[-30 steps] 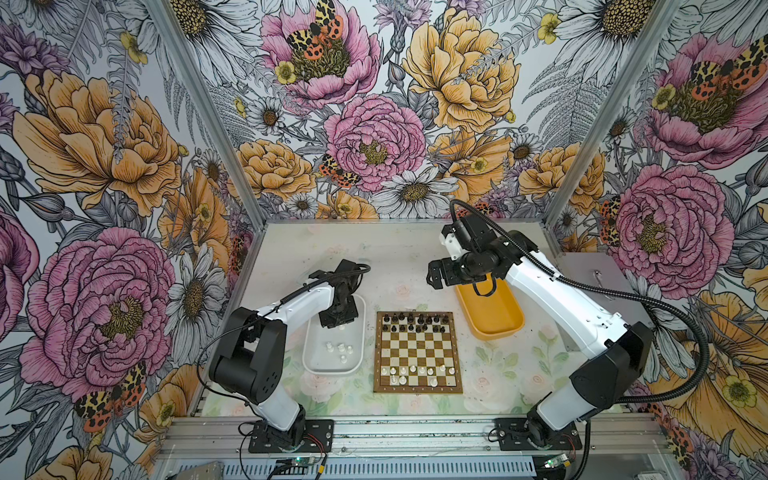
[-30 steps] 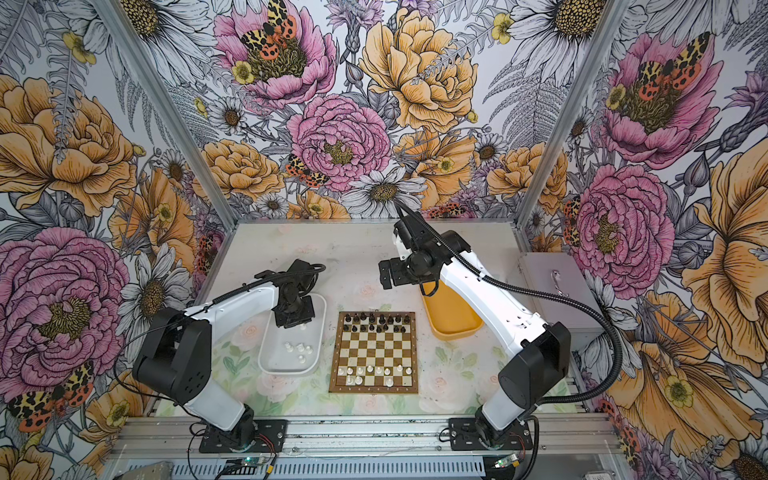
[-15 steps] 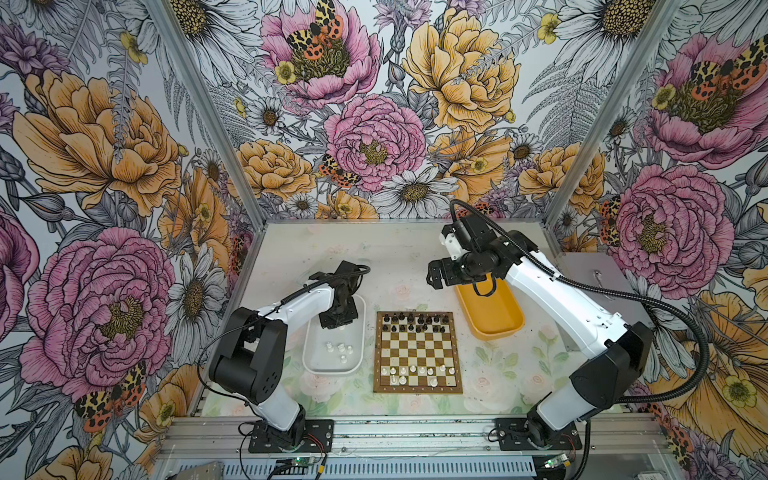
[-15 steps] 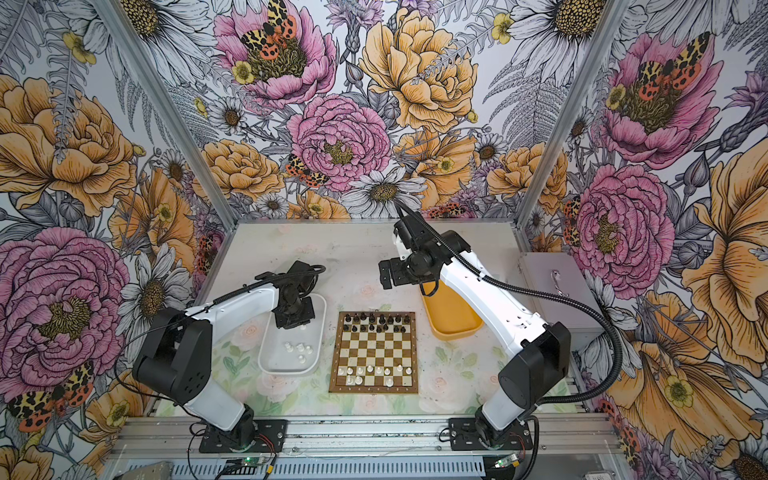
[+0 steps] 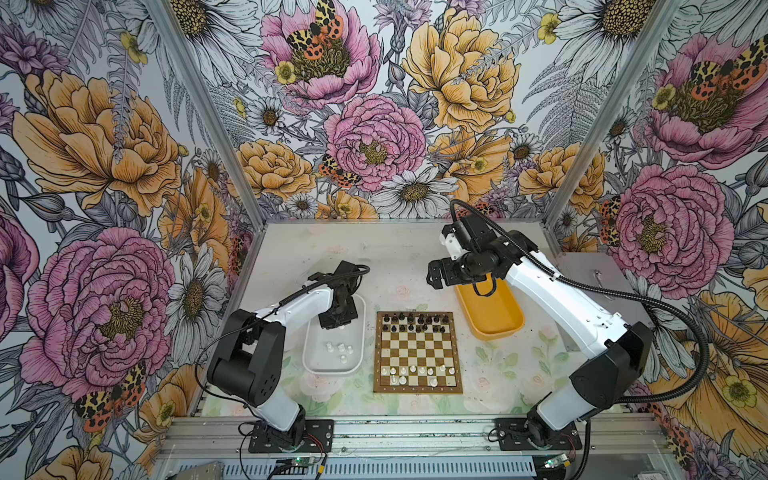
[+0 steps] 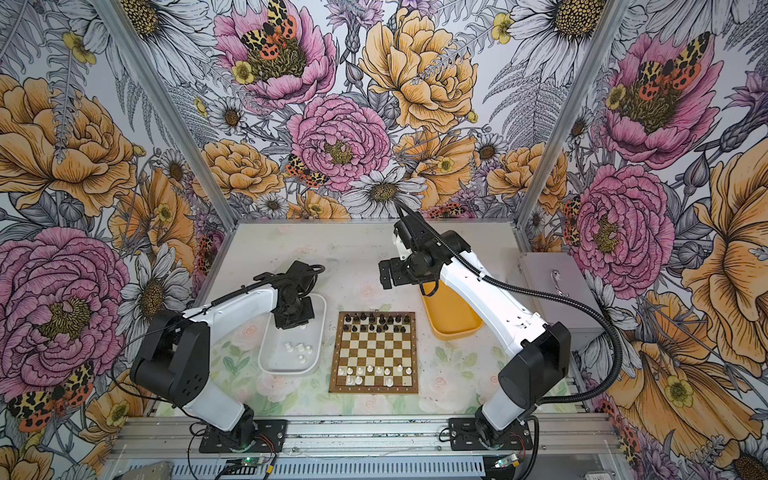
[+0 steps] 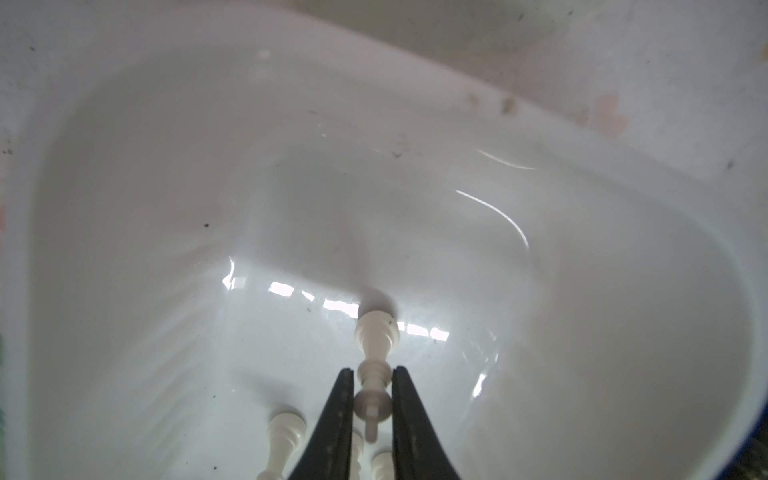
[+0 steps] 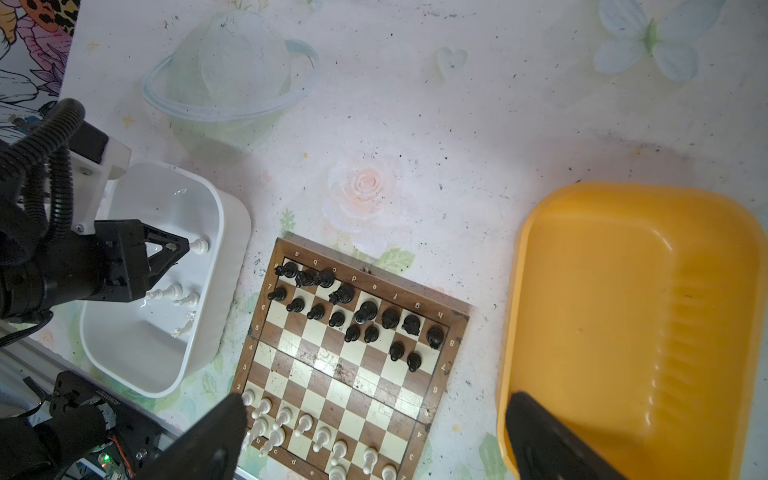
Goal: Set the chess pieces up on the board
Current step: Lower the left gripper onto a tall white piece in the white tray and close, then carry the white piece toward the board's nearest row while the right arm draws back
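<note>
Jaws of the left gripper point(image 7: 372, 372) are seen pinched on the slim neck of a white piece point(image 7: 376, 332), a glossy turned-plastic chessman with a round foot, held low inside the white tray point(image 5: 330, 370). Those of the right gripper point(image 5: 434, 277) are spread wide above the desk point(image 5: 395, 257), beside the far end of the yellow tray point(image 5: 494, 316).

Nearest, the board point(image 5: 417, 351) is laid flat on the desk, its brown and cream squares framed by a scuffed wooden border. Along its near rows white chessmen point(image 5: 409, 370) are stood unevenly, and black chessmen point(image 5: 417, 322) are gathered on its far rows. Just left of the board, a few loose white pieces point(image 5: 340, 349) are seen lying in the smooth, round-cornered white tray. Right of the board and farther back, the yellow tray of ribbed plastic is set.

The desk is covered in a pale, speckled floral print, and the walls point(image 5: 374, 124) are papered with large pink and orange flowers.
</note>
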Tool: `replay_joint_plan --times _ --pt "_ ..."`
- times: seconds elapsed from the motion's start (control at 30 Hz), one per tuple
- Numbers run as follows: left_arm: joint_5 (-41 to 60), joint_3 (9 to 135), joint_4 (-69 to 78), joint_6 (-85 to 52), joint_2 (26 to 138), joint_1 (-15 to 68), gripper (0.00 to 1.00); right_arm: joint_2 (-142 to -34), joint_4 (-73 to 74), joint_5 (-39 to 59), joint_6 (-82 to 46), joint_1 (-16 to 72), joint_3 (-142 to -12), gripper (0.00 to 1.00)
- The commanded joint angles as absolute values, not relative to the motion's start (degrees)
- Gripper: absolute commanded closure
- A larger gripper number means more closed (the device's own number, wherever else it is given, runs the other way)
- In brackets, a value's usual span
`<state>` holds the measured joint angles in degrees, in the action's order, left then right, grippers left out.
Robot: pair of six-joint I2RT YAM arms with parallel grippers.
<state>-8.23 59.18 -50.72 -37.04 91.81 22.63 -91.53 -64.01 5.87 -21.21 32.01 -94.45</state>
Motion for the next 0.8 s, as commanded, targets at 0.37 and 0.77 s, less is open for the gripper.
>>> replay_joint_plan --times 0.37,0.77 --pt "-7.6 58.3 -50.2 -38.1 84.5 24.6 0.88 -89.9 -65.0 4.6 -21.3 32.2 -94.5 0.0" --pt "-11.6 61.6 -55.1 -45.0 77.1 35.4 0.88 -86.5 -65.7 3.8 -19.6 32.0 -92.0 0.0"
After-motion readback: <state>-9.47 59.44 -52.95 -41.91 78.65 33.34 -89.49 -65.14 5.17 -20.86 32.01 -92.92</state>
